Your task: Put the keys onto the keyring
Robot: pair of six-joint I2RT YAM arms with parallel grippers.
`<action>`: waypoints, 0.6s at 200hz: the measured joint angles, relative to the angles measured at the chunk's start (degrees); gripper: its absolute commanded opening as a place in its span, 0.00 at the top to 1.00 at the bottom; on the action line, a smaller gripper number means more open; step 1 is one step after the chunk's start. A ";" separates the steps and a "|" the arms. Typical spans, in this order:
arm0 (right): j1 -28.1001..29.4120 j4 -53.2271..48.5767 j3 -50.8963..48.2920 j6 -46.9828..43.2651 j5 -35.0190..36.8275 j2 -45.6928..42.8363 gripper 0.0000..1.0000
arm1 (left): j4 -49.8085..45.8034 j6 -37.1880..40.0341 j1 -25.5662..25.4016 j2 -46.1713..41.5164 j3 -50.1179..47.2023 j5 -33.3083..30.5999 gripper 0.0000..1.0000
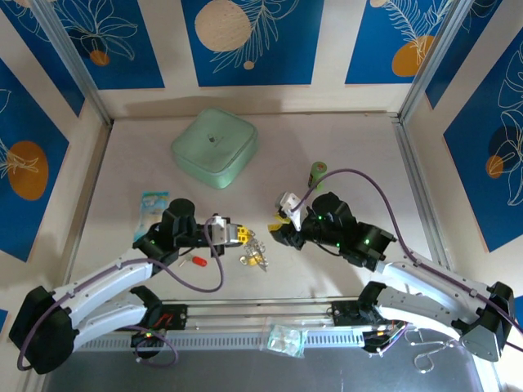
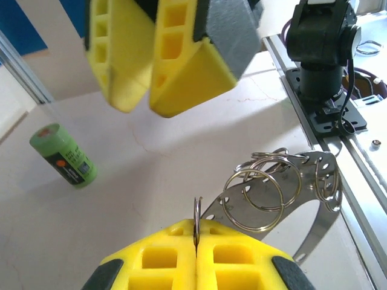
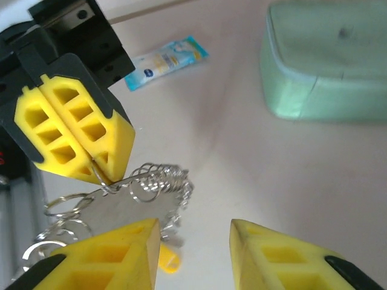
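Keyring (image 3: 157, 179) pinched by one loop in clenched left hand (image 2: 196, 237) — right hand (image 3: 193, 232) gapes just beside it.

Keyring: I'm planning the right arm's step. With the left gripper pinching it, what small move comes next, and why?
Probably bring the open right gripper to the held keyring by its finger: the left gripper pins the keyring, no key held.

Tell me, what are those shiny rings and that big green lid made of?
The rings look like bare metal. They are thin, silvery wire loops with a polished finish that catches bright glints. The green lid looks like plastic. It is pale and matt, with soft rounded corners and no sparkle, though it could be silicone instead.
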 measured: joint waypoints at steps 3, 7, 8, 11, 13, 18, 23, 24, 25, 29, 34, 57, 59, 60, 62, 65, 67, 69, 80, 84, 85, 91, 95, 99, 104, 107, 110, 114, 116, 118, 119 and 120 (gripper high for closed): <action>0.07 -0.22 -0.11 1.22 0.13 0.00 0.63 | -0.24 -0.37 0.00 0.20 0.13 -0.31 1.00; 0.15 -0.72 -0.26 2.54 0.33 0.00 0.63 | -0.57 -0.72 -0.02 0.39 0.26 -0.57 1.00; 0.17 -0.90 -0.31 3.13 0.35 0.00 0.63 | -0.68 -0.90 -0.02 0.46 0.33 -0.74 1.00; 0.22 -1.20 -0.42 4.13 0.44 0.00 0.63 | -0.94 -1.27 -0.02 0.57 0.44 -1.07 1.00; 0.26 -1.44 -0.50 4.68 0.52 0.00 0.63 | -1.05 -1.36 -0.02 0.68 0.52 -1.29 1.00; 0.26 -1.88 -0.76 6.54 0.74 0.02 0.63 | -1.18 -2.03 -0.02 0.76 0.57 -2.14 1.00; 0.26 -2.36 -0.98 8.31 0.96 0.09 0.64 | -1.29 -2.80 -0.02 0.79 0.61 -3.19 1.00; 0.26 -2.49 -1.01 8.55 1.01 0.11 0.64 | -1.29 -2.86 -0.02 0.79 0.61 -3.39 1.00; 0.26 -2.62 -1.01 8.76 1.03 0.13 0.64 | -1.31 -2.93 -0.02 0.79 0.61 -3.52 1.00; 0.26 -3.21 -1.07 10.12 1.36 0.42 0.64 | -1.36 -3.61 -0.02 0.76 0.61 -4.48 1.00; 0.24 -3.76 -1.09 11.74 1.75 0.85 0.65 | -1.31 -4.42 -0.04 0.76 0.61 -6.03 1.00; 0.20 -6.10 -0.98 18.91 2.91 5.18 0.65 | -1.64 -7.93 -0.02 0.70 0.66 -13.94 1.00; 0.20 -6.27 -0.94 19.47 2.93 5.68 0.65 | -1.70 -8.24 -0.02 0.70 0.70 -14.71 1.00; 0.20 -6.38 -0.92 19.67 2.93 5.88 0.65 | -1.77 -8.33 -0.02 0.70 0.72 -14.95 1.00; 0.20 -6.58 -0.90 20.22 2.93 6.58 0.65 | -1.92 -8.59 -0.02 0.70 0.74 -15.67 1.00; 0.20 -6.91 -0.81 20.96 2.91 7.34 0.65 | -2.08 -8.87 -0.02 0.70 0.79 -16.61 1.00; 0.20 -7.10 -0.79 21.44 2.91 7.98 0.65 | -2.12 -9.03 -0.02 0.68 0.81 -17.33 1.00; 0.20 -7.30 -0.74 21.99 2.89 8.72 0.65 | -2.32 -9.25 -0.02 0.68 0.83 -18.08 1.00; 0.28 -8.74 -0.22 24.39 2.89 12.00 0.65 | -3.04 -10.08 -0.02 0.61 1.05 -21.51 1.00; 0.46 -9.16 0.04 25.33 2.86 13.31 0.65 | -3.43 -10.36 -0.02 0.57 1.18 -22.84 1.00; 0.48 -9.22 0.09 25.46 2.89 13.51 0.65 | -3.52 -10.38 -0.02 0.57 1.20 -23.06 1.00; 0.81 -9.60 0.48 26.69 2.89 15.32 0.65 | -4.15 -10.82 0.02 0.46 1.49 -24.94 1.00; 1.07 -9.64 0.68 27.32 2.82 16.31 0.65 | -4.44 -11.13 0.04 0.39 1.64 -25.94 1.00; 1.51 -9.64 0.92 27.98 2.75 17.35 0.65 | -4.72 -11.47 0.11 0.20 1.73 -26.99 1.00; 2.08 -9.55 1.14 28.70 2.49 18.60 0.65 | -5.01 -11.89 0.20 -0.13 1.81 -28.22 1.00; 2.38 -9.49 1.27 29.05 2.40 19.23 0.65 | -5.14 -12.13 0.26 -0.35 1.84 -28.89 1.00; 2.78 -9.35 1.36 29.40 2.16 19.96 0.65 | -5.31 -12.46 0.33 -0.63 1.84 -29.59 1.00; 3.30 -9.14 1.49 29.92 1.95 20.90 0.65 | -5.55 -12.94 0.39 -1.09 1.84 -30.62 1.00; 3.61 -8.98 1.49 30.23 1.73 21.42 0.65 | -5.66 -13.20 0.42 -1.27 1.84 -31.01 1.00; 3.76 -8.83 1.53 30.36 1.64 21.70 0.65 | -5.73 -13.53 0.44 -1.51 1.84 -31.61 1.00; 3.91 -8.81 1.53 30.49 1.55 21.99 0.65 | -5.79 -13.64 0.46 -1.64 1.84 -32.00 1.00; 4.00 -8.72 1.53 30.56 1.53 22.14 0.65 | -5.84 -13.70 0.46 -1.73 1.84 -32.15 1.00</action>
